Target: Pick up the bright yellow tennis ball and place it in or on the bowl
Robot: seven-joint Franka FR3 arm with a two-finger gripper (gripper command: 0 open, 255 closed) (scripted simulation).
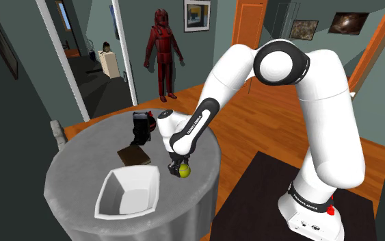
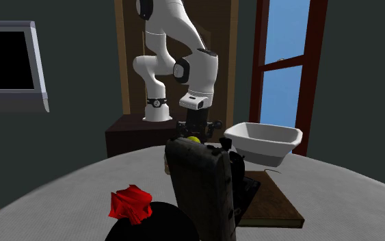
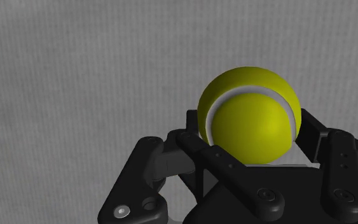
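**Item 1, pincer**: all black. My two fingers were partly closed and pressed against opposite sides of item 2.

**Item 2, tennis ball**: bright yellow with a pale curved seam and no print on the side that showed. It sat between my fingertips, low over the table. I could not tell whether it touched the surface.

**Item 3, bowl**: white, squarish and unmarked. It stood near the pincer, to its left in the shoulder view, apart from the ball.

**Writing:** a line of small white lettering ran along my forearm, too small to read.

**Item 4, table**: round, grey and finely ribbed, directly under the pincer.

**Item 5, flat brown book**: on the table just beyond the pincer, in front of item 6 in the shoulder view.

**Item 6, black upright device**: farther from the pincer than the book, with a crumpled red piece beside it.

**Room:**
- The floor was orange wood.
- A dark mat lay under my stand.
- The walls were grey-green and hung with framed pictures.
- A red humanoid figure stood well behind the pincer.
- A red-framed door with blue panes was also in the room.
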